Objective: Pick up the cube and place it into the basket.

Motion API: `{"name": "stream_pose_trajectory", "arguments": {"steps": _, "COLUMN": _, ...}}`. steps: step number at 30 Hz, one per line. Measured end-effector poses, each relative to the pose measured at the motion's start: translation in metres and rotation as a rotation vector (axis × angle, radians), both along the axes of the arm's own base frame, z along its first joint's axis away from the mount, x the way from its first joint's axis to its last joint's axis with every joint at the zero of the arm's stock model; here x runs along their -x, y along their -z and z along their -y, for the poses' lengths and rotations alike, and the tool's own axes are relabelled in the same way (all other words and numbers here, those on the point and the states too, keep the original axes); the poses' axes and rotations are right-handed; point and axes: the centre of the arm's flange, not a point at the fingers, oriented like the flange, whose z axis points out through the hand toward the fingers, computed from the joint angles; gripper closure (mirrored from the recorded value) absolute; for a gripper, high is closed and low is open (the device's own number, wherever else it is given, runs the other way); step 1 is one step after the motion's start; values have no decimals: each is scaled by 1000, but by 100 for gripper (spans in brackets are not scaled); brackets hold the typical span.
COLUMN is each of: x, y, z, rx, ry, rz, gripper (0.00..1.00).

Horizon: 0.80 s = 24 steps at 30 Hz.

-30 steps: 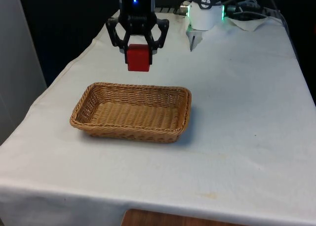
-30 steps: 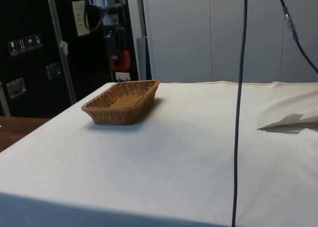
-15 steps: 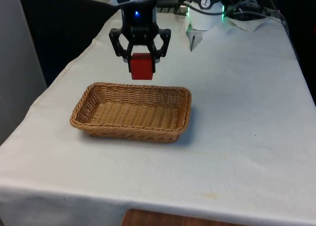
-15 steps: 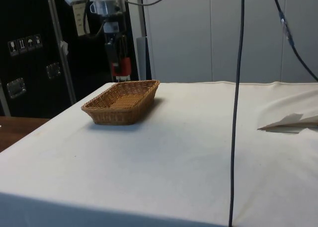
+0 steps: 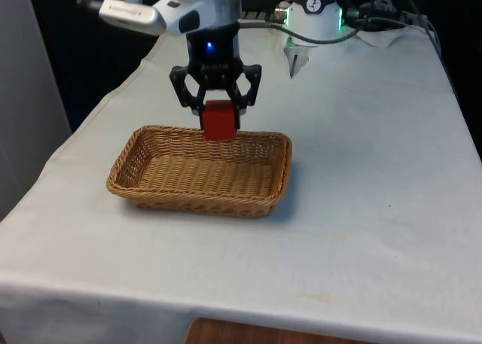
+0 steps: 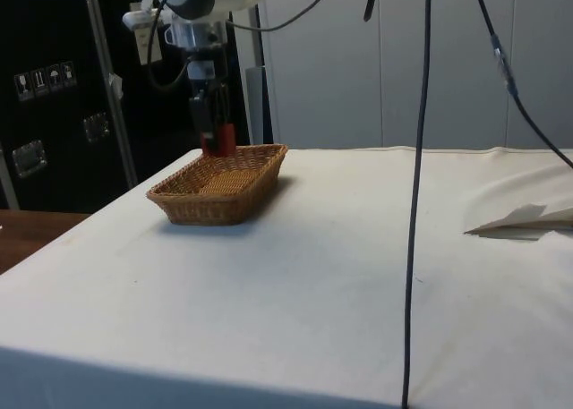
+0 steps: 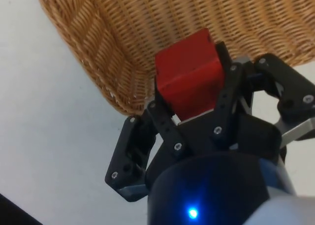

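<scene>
Table point(image 5: 376, 171): white cloth, carries the basket.
Basket point(image 5: 199, 172): oblong brown wicker, long axis running across the front view from left to right; inside bare.
Gripper point(image 5: 217, 112): black, pointing straight down, fingers closed on the cube's two sides.
Cube point(image 5: 219, 120): red, held level above the basket, apart from the wicker.

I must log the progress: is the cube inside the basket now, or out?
Out: the red cube hangs clamped between the gripper fingers above the basket.
</scene>
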Motion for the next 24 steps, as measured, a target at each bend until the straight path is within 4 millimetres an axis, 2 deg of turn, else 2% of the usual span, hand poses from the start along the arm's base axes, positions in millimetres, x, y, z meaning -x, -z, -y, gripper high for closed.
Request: {"name": "stream_pose_trajectory", "arguments": {"steps": 24, "x": -12, "y": 57, "z": 25, "rx": -31, "ry": 5, "rz": -15, "gripper": 98}}
